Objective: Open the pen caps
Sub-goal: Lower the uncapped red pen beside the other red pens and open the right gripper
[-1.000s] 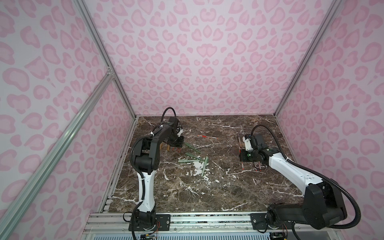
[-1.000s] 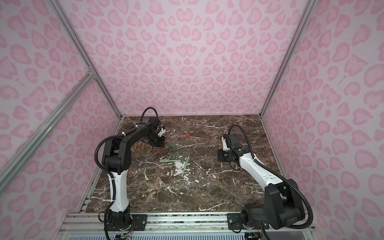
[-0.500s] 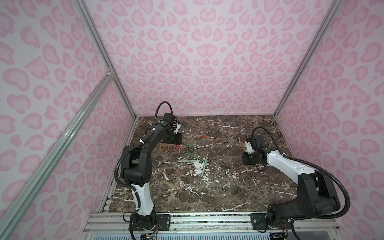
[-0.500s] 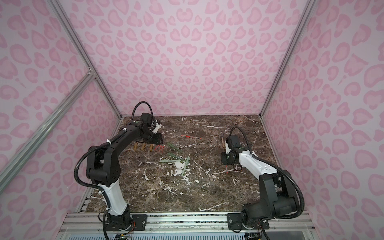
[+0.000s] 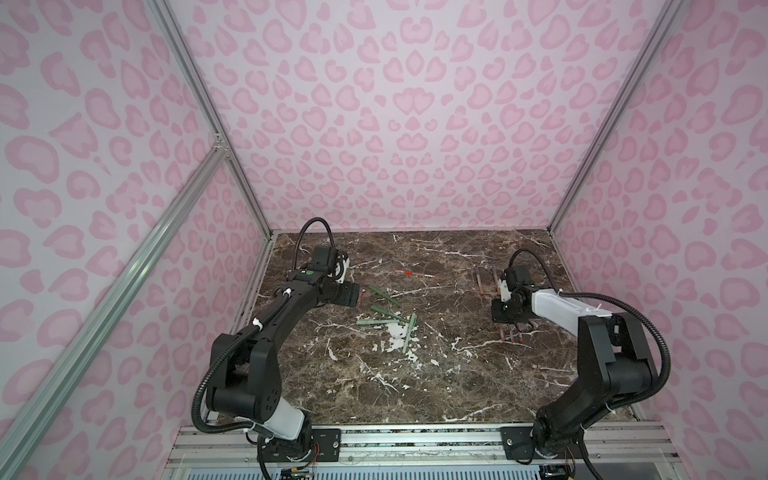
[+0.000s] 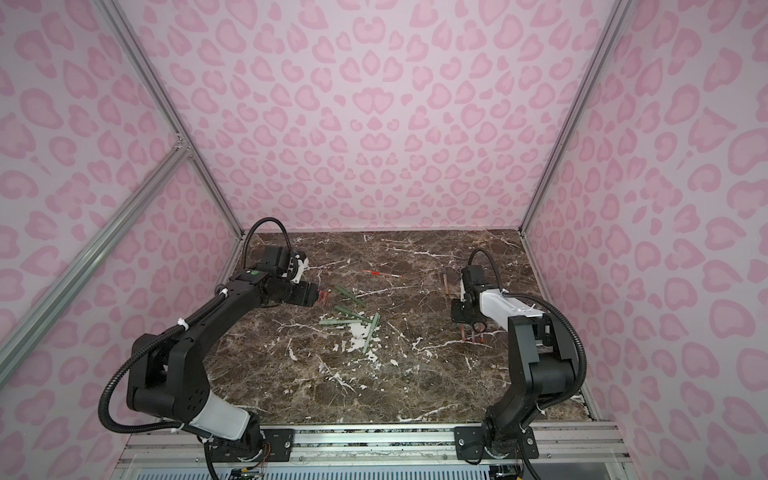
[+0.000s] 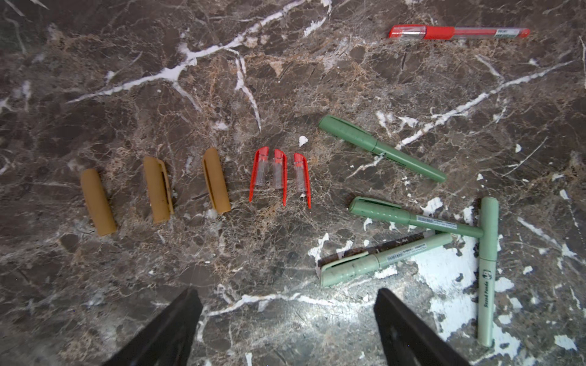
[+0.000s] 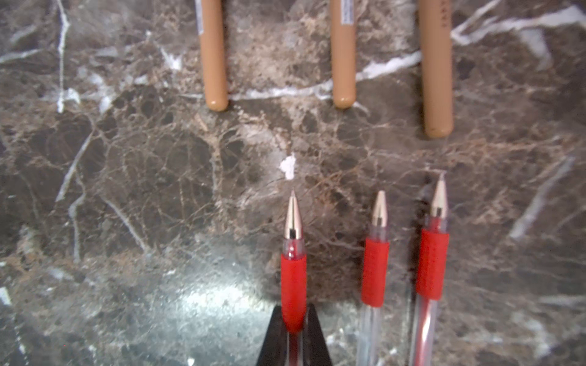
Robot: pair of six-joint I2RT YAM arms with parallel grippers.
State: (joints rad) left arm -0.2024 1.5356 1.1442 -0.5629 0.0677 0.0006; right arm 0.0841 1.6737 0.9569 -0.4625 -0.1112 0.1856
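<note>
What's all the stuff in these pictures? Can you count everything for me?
Short tan-brown plastic pen caps: 3, tan-brown, row on the left.
Short red-and-clear plastic pen caps: 3, red, beside the tan caps.
Long sage-green capped pens: 4, green, scattered mid-table.
Capped red pen: 1, red, alone farther back.
Uncapped red pens: 3, red grips, side by side, right.
Long tan-brown pen bodies: 3, tan-brown, past those pens' tips.
Brown marble table: 1, brown, white veins, under everything.
Pink spotted walls: 3, pink, around the table.
Left pincer: 1, black, open, empty, near the caps.
Right pincer: 1, black, shut on one uncapped red pen.
</note>
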